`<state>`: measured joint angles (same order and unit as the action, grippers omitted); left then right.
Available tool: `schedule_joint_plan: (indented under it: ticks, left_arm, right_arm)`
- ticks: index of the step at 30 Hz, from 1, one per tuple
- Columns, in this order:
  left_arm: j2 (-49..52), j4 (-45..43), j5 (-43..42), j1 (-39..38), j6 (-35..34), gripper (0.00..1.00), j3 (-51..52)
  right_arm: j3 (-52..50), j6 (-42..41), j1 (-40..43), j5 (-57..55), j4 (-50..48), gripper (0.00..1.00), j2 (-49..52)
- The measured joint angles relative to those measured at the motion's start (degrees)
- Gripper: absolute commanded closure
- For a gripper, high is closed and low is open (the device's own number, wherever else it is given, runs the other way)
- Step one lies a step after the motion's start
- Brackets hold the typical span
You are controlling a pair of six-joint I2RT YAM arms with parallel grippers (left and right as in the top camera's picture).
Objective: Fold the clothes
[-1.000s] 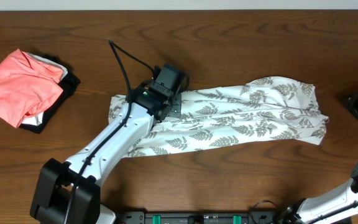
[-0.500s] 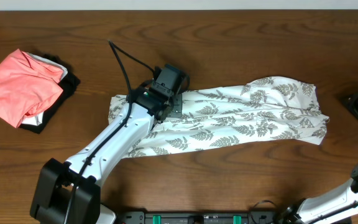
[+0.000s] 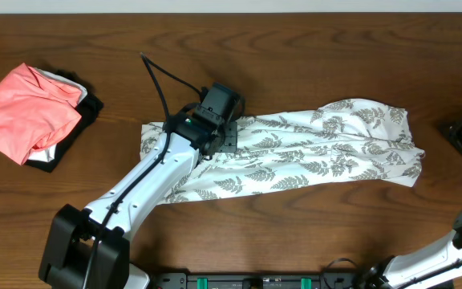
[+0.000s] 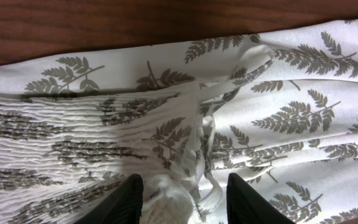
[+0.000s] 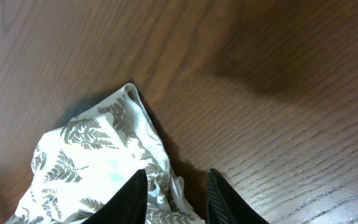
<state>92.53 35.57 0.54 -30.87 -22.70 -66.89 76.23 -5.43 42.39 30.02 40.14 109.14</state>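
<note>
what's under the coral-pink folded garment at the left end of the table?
A black garment pokes out along the right and lower edges of the coral-pink folded garment. The rest of it is covered.

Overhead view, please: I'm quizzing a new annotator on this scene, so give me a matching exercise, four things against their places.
Things:
1. long white fern-print dress
2. coral-pink folded garment
3. black garment
4. left end effector

Places:
A. far left, lying on top of another garment
B. above the dress's left part
C. stretched across the middle
D. far left, at the bottom of the pile, only its edges showing

Pairs: 1-C, 2-A, 3-D, 4-B.
</note>
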Motion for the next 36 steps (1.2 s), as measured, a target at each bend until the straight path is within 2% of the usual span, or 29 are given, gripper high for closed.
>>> schedule_joint_plan:
  ticks: [3, 8, 11, 14, 16, 23, 27, 29, 32, 36]
  left_arm:
    - [0.00, 0.48, 0.07, 0.00, 0.22, 0.59, 0.00]
    - [0.00, 1.53, 9.18, 1.11, 2.45, 0.61, 0.00]
    - [0.00, 1.79, 10.75, 4.48, 3.32, 0.67, 0.00]
    - [0.02, 2.51, 8.85, 7.61, 3.28, 0.73, 0.00]
    - [0.28, 2.78, 6.93, 8.52, 3.21, 0.74, 0.00]
    - [3.80, 5.77, -1.33, 7.30, 2.97, 0.80, 0.00]
    - [5.11, 8.00, -1.84, 6.82, 2.75, 0.79, 0.00]
    - [5.03, 7.98, -1.88, 8.13, 2.69, 0.73, 0.00]
    - [4.63, 8.31, -1.79, 11.41, 2.47, 0.50, 0.00]
    - [3.08, 9.64, -1.66, 17.09, 2.10, 0.46, 0.00]
  right_arm:
    - [0.00, 0.00, 0.00, 0.00, 0.15, 0.70, 0.00]
    - [0.00, 0.00, 0.00, 0.02, 0.33, 0.70, 0.00]
    - [0.00, 0.00, 0.00, 0.00, 0.33, 0.70, 0.00]
    - [0.00, 0.00, 0.00, -0.02, 0.35, 0.70, 0.00]
    - [0.00, 0.00, 0.00, -0.02, 0.35, 0.70, 0.00]
    - [0.00, 0.00, 0.00, -0.04, 0.57, 0.70, 0.00]
    - [0.00, 0.00, 0.00, -0.02, 0.76, 0.70, 0.00]
    - [0.00, 0.00, 0.00, -0.04, 0.76, 0.70, 0.00]
    - [0.00, 0.00, 0.00, -0.04, 0.76, 0.70, 0.00]
    - [0.00, 0.00, 0.00, -0.04, 0.76, 0.70, 0.00]
